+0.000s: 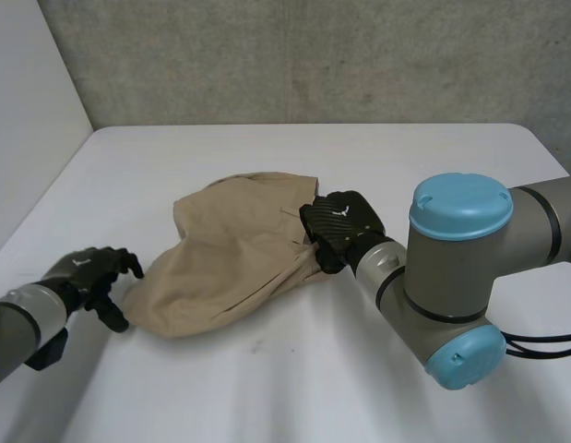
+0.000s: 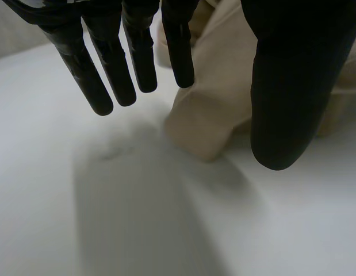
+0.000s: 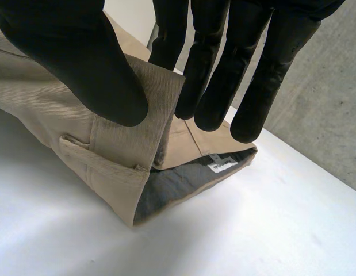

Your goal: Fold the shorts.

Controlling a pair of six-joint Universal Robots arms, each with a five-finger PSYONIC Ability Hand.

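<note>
Head view: tan shorts (image 1: pixel 234 254) lie crumpled in the middle of the white table (image 1: pixel 267 388). The right hand (image 1: pixel 340 221) is at their right edge. Its wrist view shows the thumb outside the waistband (image 3: pixel 108 155) and the fingers (image 3: pixel 212 75) inside it, pinching the band, with grey lining (image 3: pixel 172 187) and a white label (image 3: pixel 219 166) exposed just beyond. The left hand (image 1: pixel 87 272) is just beside the shorts' near left corner, fingers relaxed and spread, grasping nothing. That corner rests on the table between its fingers and thumb.
</note>
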